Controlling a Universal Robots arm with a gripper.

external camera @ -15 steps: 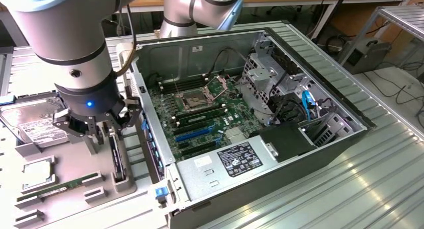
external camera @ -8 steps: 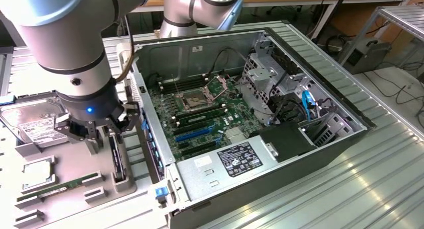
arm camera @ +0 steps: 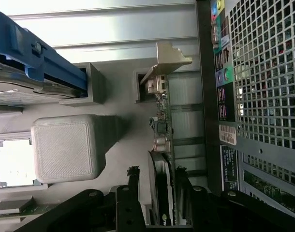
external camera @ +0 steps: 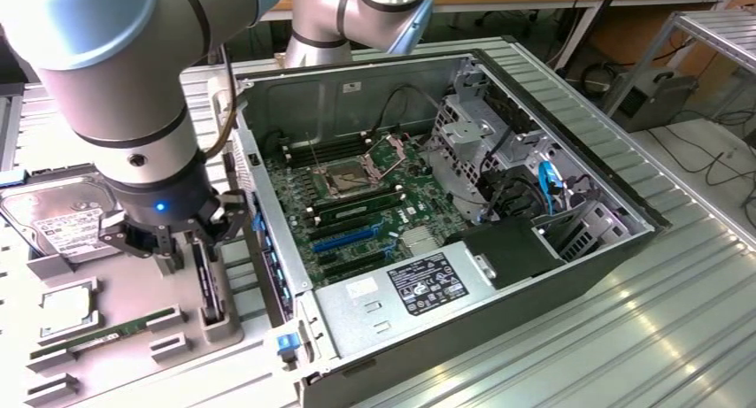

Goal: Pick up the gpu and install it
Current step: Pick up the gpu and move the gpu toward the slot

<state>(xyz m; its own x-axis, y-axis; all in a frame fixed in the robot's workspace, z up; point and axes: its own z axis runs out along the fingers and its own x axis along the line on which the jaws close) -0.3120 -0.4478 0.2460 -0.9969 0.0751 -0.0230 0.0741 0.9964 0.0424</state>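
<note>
An open computer case [external camera: 343, 94] lay on the ribbed metal surface [external camera: 661, 328] with its motherboard [external camera: 354, 209] showing, and beside it, on the exterior view's left, a grey tray [external camera: 119, 284] carried a hard drive [external camera: 57, 220], a processor chip [external camera: 69, 308] and a RAM stick [external camera: 112, 328].

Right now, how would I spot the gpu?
Beside the open computer case, on the exterior view's left, sits a grey parts tray. The gpu stands on edge in the tray slot nearest the case, under the tool. Its neighbours, the hard drive and RAM stick, lie flat; it alone has a silver end bracket.
</note>
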